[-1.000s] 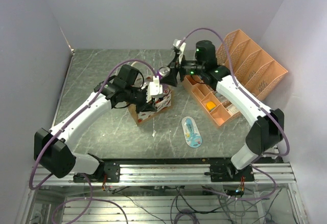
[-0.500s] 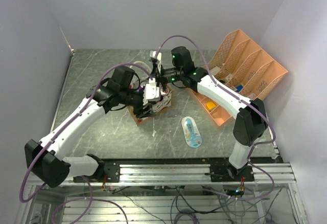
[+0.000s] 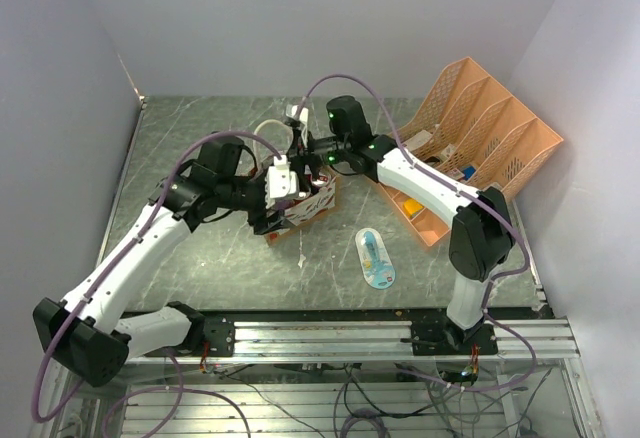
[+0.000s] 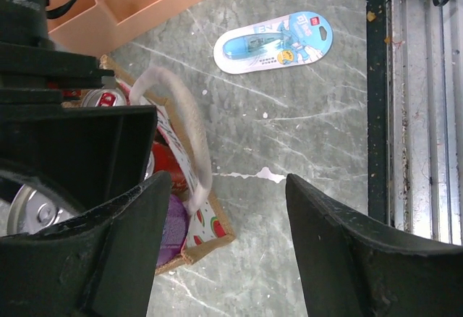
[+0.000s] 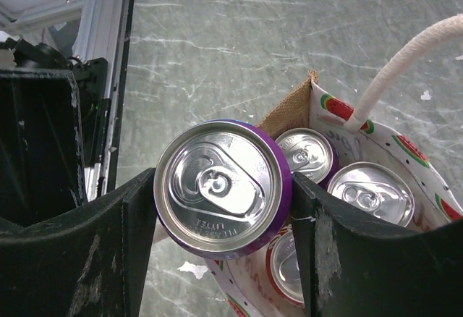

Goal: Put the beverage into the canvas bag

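The beverage (image 5: 221,185), a purple-rimmed can, is pinched upright in the right claw (image 5: 226,216). It is held above one corner of the canvas bag (image 5: 331,107), which stands on the surface (image 5: 239,35) with other cans (image 5: 372,194) inside. The left claw (image 4: 226,201) is spread above a white handle (image 4: 189,125) of the bag; whether the bag is touched by it cannot be told. The can should be shifted inward over the free gap and lowered straight. It should be released only once seated clear of rim and handle.

The right end effector (image 5: 223,216) grips a purple can (image 5: 221,185) over the canvas bag (image 5: 402,149), three cans (image 5: 376,192) inside.
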Robot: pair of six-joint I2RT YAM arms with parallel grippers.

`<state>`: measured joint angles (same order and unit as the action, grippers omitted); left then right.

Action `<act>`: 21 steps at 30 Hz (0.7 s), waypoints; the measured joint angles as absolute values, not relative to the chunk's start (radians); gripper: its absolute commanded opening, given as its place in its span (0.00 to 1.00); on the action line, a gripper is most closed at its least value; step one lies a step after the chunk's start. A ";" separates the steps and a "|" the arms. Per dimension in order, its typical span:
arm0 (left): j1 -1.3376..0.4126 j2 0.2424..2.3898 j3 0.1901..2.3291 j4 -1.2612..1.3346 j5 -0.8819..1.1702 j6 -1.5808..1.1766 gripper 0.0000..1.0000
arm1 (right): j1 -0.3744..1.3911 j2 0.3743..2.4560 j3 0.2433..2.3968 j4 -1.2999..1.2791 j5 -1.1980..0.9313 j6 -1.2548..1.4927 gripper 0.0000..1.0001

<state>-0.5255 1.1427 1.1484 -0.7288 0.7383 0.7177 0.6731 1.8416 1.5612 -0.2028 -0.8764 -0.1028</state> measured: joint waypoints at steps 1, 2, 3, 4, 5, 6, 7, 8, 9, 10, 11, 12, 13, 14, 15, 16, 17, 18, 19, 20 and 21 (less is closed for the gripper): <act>-0.517 1.138 1.147 -0.729 0.739 0.719 0.76 | 0.676 1.843 1.561 -0.198 -0.873 -0.103 0.00; -0.508 1.132 1.145 -0.729 0.740 0.720 0.76 | 0.679 1.845 1.561 -0.194 -0.869 -0.103 0.00; -0.500 1.124 1.143 -0.729 0.741 0.722 0.76 | 0.681 1.847 1.560 -0.188 -0.866 -0.103 0.00; -0.492 1.117 1.141 -0.729 0.741 0.724 0.77 | 0.683 1.849 1.560 -0.186 -0.862 -0.103 0.00; -0.484 1.106 1.137 -0.729 0.742 0.726 0.77 | 0.685 1.850 1.559 -0.185 -0.858 -0.102 0.00; -0.477 1.095 1.133 -0.730 0.741 0.728 0.77 | 0.685 1.851 1.559 -0.184 -0.854 -0.101 0.00; -0.470 1.085 1.129 -0.730 0.741 0.730 0.76 | 0.687 1.851 1.555 -0.181 -0.847 -0.100 0.00; -0.461 1.068 1.123 -0.731 0.740 0.734 0.76 | 0.688 1.851 1.551 -0.177 -0.841 -0.097 0.00; -0.457 1.057 1.120 -0.733 0.739 0.737 0.76 | 0.689 1.851 1.547 -0.174 -0.833 -0.095 0.00; -0.450 1.042 1.115 -0.735 0.736 0.743 0.75 | 0.690 1.851 1.542 -0.172 -0.824 -0.092 0.00; -0.443 1.026 1.109 -0.738 0.731 0.750 0.75 | 0.691 1.853 1.539 -0.171 -0.817 -0.090 0.00; -0.437 1.013 1.103 -0.740 0.724 0.754 0.75 | 0.691 1.855 1.536 -0.168 -0.812 -0.088 0.00; -0.430 1.000 1.097 -0.741 0.718 0.760 0.75 | 0.693 1.858 1.532 -0.167 -0.807 -0.086 0.00; -0.422 0.989 1.090 -0.743 0.709 0.765 0.75 | 0.694 1.861 1.528 -0.165 -0.801 -0.086 0.00; -0.415 0.980 1.085 -0.745 0.702 0.770 0.75 | 0.695 1.862 1.527 -0.163 -0.803 -0.084 0.00; -0.405 0.972 1.078 -0.748 0.694 0.774 0.75 | 0.698 1.862 1.527 -0.162 -0.797 -0.085 0.00; -0.395 0.966 1.073 -0.750 0.684 0.778 0.75 | 0.702 1.862 1.527 -0.162 -0.791 -0.088 0.00; -0.386 0.961 1.070 -0.752 0.673 0.780 0.75 | 0.707 1.862 1.527 -0.159 -0.786 -0.091 0.00; -0.378 0.958 1.069 -0.752 0.664 0.780 0.74 | 0.712 1.862 1.527 -0.157 -0.779 -0.095 0.00; -0.371 0.955 1.068 -0.752 0.654 0.779 0.73 | 0.717 1.862 1.527 -0.155 -0.772 -0.100 0.00; -0.361 0.952 1.068 -0.751 0.644 0.777 0.73 | 0.723 1.861 1.527 -0.154 -0.765 -0.107 0.00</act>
